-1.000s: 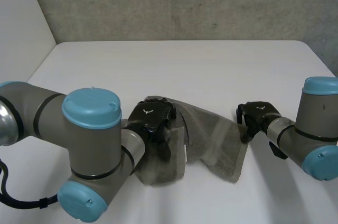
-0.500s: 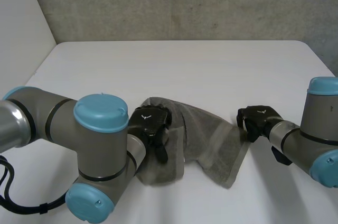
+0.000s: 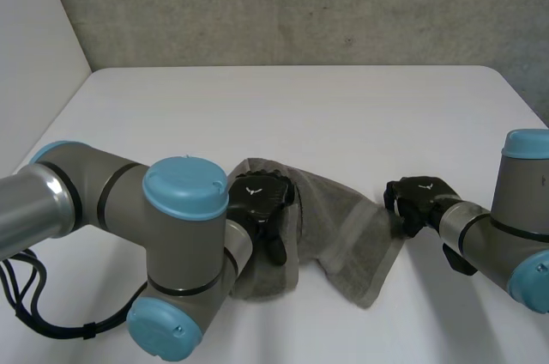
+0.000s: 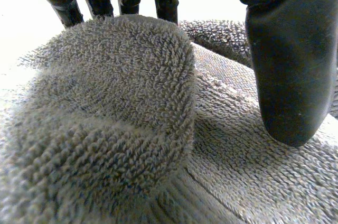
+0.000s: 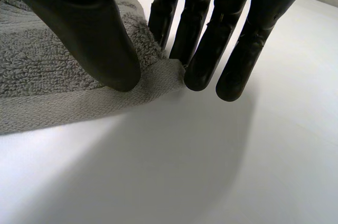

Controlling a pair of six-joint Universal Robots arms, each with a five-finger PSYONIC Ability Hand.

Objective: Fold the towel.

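The left hand (image 3: 260, 203) is open over a bunched fold of the grey towel (image 3: 339, 227), with the fold between fingers and thumb. The right hand (image 3: 418, 199) pinches the towel's opposite corner, thumb on top. The towel lies crumpled on the white bench (image 3: 300, 115).

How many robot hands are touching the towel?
2. The left hand is on the towel's bunched-up end beside the left arm; the right hand pinches its opposite corner.
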